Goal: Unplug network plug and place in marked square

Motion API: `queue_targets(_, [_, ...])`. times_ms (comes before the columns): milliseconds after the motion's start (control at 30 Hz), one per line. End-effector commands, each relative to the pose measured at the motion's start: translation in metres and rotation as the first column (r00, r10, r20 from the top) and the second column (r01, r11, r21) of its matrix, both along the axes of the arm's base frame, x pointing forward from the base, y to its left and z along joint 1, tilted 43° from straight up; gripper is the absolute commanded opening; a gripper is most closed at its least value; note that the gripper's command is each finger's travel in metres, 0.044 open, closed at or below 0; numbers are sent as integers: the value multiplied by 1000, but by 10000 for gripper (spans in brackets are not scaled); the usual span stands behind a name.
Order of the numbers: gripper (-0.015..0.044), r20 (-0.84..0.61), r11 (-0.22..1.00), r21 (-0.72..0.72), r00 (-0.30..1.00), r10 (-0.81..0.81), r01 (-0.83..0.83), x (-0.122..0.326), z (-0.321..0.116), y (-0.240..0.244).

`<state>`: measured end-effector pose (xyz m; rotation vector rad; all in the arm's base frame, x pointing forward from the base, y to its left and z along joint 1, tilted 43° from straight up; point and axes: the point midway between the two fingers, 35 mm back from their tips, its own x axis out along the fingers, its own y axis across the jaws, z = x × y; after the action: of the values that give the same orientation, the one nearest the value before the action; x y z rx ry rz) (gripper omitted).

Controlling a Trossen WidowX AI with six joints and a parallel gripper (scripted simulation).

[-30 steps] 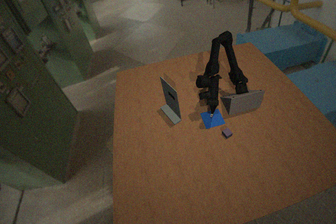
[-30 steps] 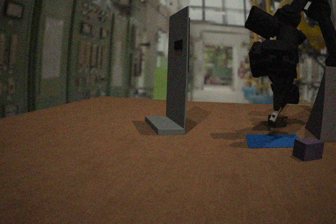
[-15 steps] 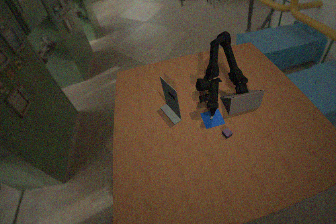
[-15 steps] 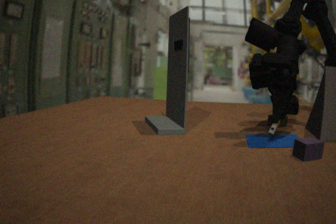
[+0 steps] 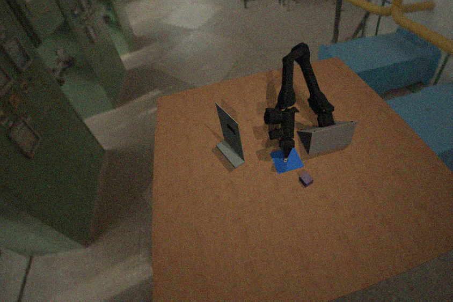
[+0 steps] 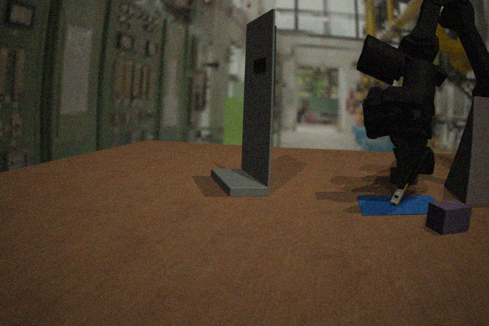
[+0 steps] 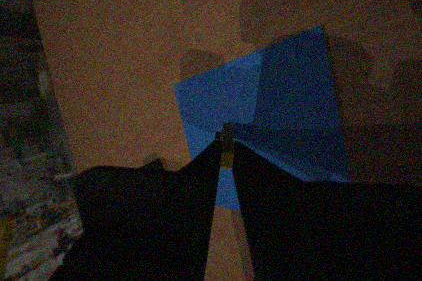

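Observation:
The plug, a small pale piece with a yellow part, is out of the socket. My gripper points down and is shut on it. The plug is tilted, its pale end lowest, over the blue marked square. That end is at or just above the square; I cannot tell whether it touches. The upright panel stands to the left, with the dark socket opening showing no plug. The fingers hide part of the plug.
A purple block sits close beside the square, on the side toward the exterior camera. A grey wedge-shaped stand stands right of the gripper, near the arm's base. The panel's grey foot extends along the table.

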<state>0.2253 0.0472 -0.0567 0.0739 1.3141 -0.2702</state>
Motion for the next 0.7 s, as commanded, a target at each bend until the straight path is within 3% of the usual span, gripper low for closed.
queue_targets(0, [0, -5, 1000, 1, 1000, 2, -2, 0, -2, -2])
queue_targets(233, [0, 0, 1000, 0, 1000, 0, 0, 0, 0, -1])
queue_targets(433, [156, 0, 1000, 0, 1000, 0, 0, 0, 0, -1])
queue_targets(667, [156, -1, 1000, 0, 1000, 0, 0, 0, 1, 0])
